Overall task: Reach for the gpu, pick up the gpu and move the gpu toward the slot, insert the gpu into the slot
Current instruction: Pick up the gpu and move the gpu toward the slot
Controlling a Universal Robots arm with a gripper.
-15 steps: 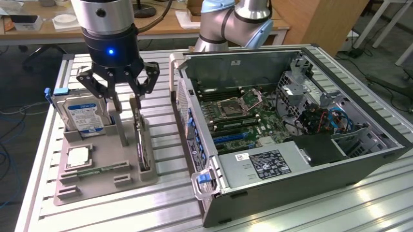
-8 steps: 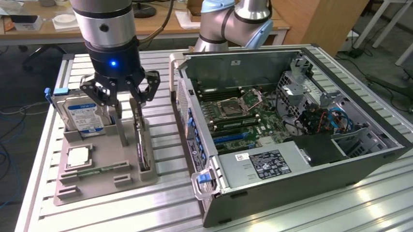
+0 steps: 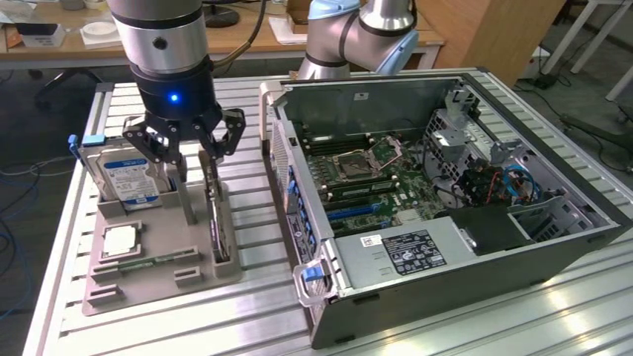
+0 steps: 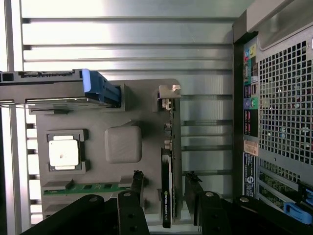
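I see claw (image 4: 166, 180) spread wide, poised over gpu (image 4: 167, 200); card on edge, long axis running between fingers (image 4: 133, 210), apparently untouched.

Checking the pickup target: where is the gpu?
Exterior view's left: the gpu stands on edge in the grey tray, between the hard drive and the computer case, below the open claw.

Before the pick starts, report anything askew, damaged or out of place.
Nothing stands out. The card stands on edge in the tray under the open gripper; the hard drive stands upright beside it.
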